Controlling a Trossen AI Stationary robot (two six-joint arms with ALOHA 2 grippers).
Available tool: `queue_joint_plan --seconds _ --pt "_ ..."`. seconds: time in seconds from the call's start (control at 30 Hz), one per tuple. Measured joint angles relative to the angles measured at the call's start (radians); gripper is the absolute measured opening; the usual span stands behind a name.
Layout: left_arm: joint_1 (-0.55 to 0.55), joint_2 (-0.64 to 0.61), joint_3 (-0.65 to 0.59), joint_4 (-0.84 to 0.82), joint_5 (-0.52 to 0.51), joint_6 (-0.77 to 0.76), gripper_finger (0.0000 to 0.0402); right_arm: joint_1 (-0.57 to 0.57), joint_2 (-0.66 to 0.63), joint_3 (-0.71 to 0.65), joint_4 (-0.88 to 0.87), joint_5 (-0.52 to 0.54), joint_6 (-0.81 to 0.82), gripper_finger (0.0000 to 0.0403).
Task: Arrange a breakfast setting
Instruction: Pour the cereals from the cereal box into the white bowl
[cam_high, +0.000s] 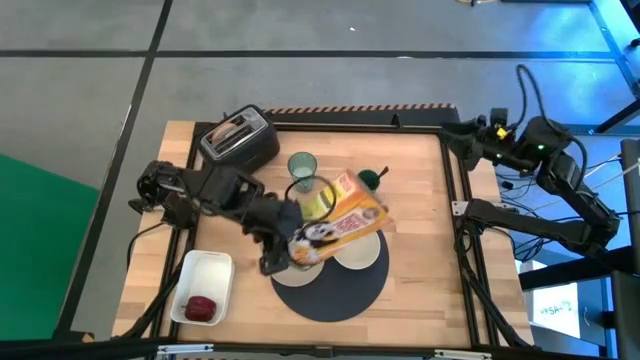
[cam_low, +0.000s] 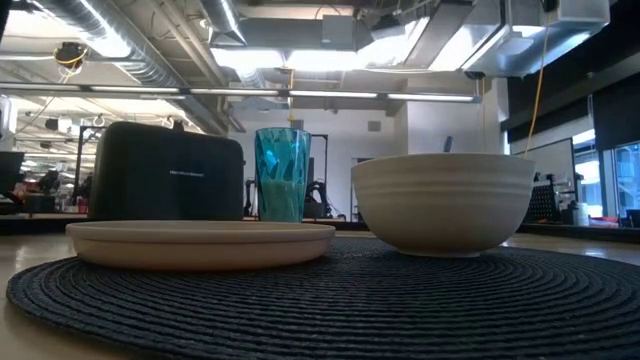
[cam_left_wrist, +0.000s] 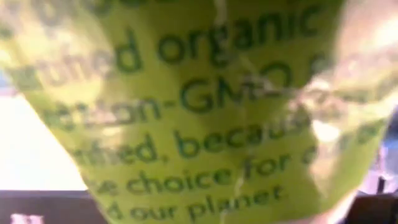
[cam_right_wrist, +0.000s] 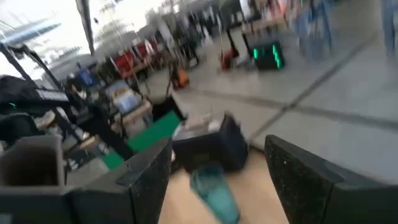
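left gripper (cam_high: 292, 243) clenched on yellow-orange cereal box (cam_high: 340, 215), long axis tilted over white bowl (cam_high: 358, 250); right gripper (cam_right_wrist: 217, 180) released, well apart.

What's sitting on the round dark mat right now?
On the mat the low view shows a pale beige plate and a white bowl. From above, the cereal box held by the left gripper covers part of the plate and part of the bowl.

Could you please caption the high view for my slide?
Left gripper tilts a cereal box over the bowl on the mat.
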Motion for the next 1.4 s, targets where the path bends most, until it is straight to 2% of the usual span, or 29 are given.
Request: queue_joint_plan --seconds 0.1,0.27,0.43,0.63,0.8,0.93,1.13,1.4 --pt "-0.036 0.0 0.0 -0.04 -0.023 -0.061 0.0179 0.0 -0.001 0.0 -0.08 0.009 0.031 0.0248" --pt "-0.081 -0.002 -0.064 -0.011 -0.037 -0.153 0.0179 0.0 0.0 0.0 -0.157 -0.002 0.051 0.0248" --pt "-0.097 -0.002 -0.158 -0.003 0.046 -0.222 0.0179 0.0 -0.001 0.0 -0.175 -0.078 -0.007 0.0248" --pt "-0.075 -0.002 -0.171 0.006 0.123 -0.289 0.0179 0.0 -0.001 0.0 -0.202 -0.19 -0.078 0.0248" --pt "-0.04 -0.002 -0.171 0.009 0.214 -0.366 0.0179 0.0 0.0 0.0 -0.239 -0.158 -0.152 0.0248" --pt "-0.011 -0.002 -0.171 0.046 0.241 -0.396 0.0179 0.0 0.004 0.0 -0.246 -0.14 -0.2 0.0248" --pt "0.006 0.03 -0.171 0.063 0.241 -0.388 0.0179 0.0 0.004 0.0 -0.285 -0.139 -0.236 0.0248" --pt "0.001 0.111 -0.171 0.075 0.299 -0.335 0.0179 0.0 0.004 0.0 -0.379 -0.14 -0.239 0.0248"
